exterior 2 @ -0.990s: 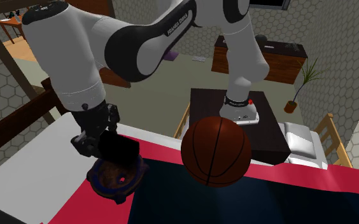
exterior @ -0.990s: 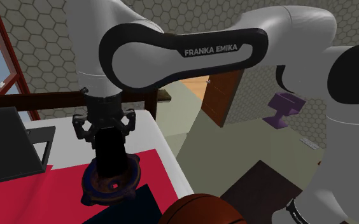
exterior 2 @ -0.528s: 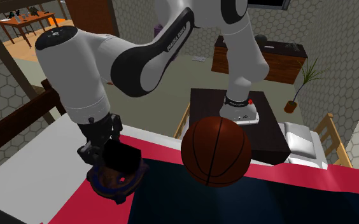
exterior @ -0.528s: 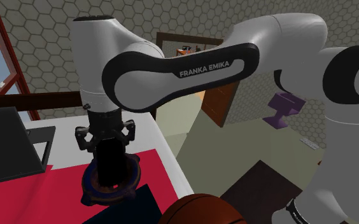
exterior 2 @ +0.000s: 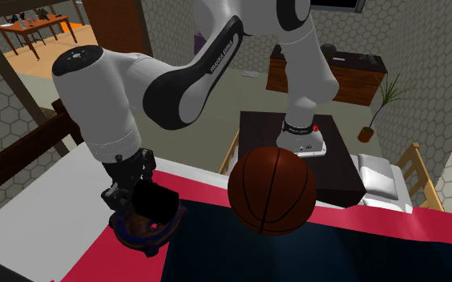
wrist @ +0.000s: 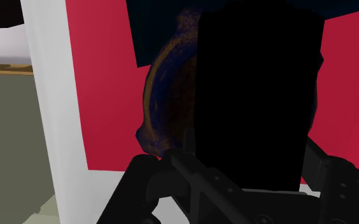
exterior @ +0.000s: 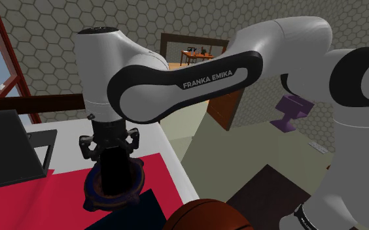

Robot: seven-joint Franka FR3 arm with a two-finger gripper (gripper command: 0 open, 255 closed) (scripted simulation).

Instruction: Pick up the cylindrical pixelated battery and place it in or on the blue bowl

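A dark blue bowl point(exterior: 136, 185) with a brownish inside sits on a red cloth point(exterior: 42, 196) near the table's edge. My gripper point(exterior: 114, 178) hangs straight down over it, shut on a plain black, block-like battery point(exterior: 116, 162). The battery's lower end reaches down inside the bowl's rim. In the second exterior view the battery point(exterior 2: 155, 201) tilts over the bowl point(exterior 2: 147, 239) under my gripper point(exterior 2: 146, 210). In the wrist view the black battery point(wrist: 254, 95) covers most of the bowl point(wrist: 164, 89); whether it touches the bowl's floor is hidden.
A basketball point(exterior 2: 272, 189) rests on a dark navy mat point(exterior 2: 240, 256) just beside the bowl. A black laptop point(exterior: 3, 147) stands at the shoulder view's left. The white table edge point(exterior: 171, 157) drops off close to the bowl. A wooden rail point(exterior: 33, 103) runs behind.
The arm has sunk lower and the hand has turned a little; the battery has come down from just above the bowl into it.
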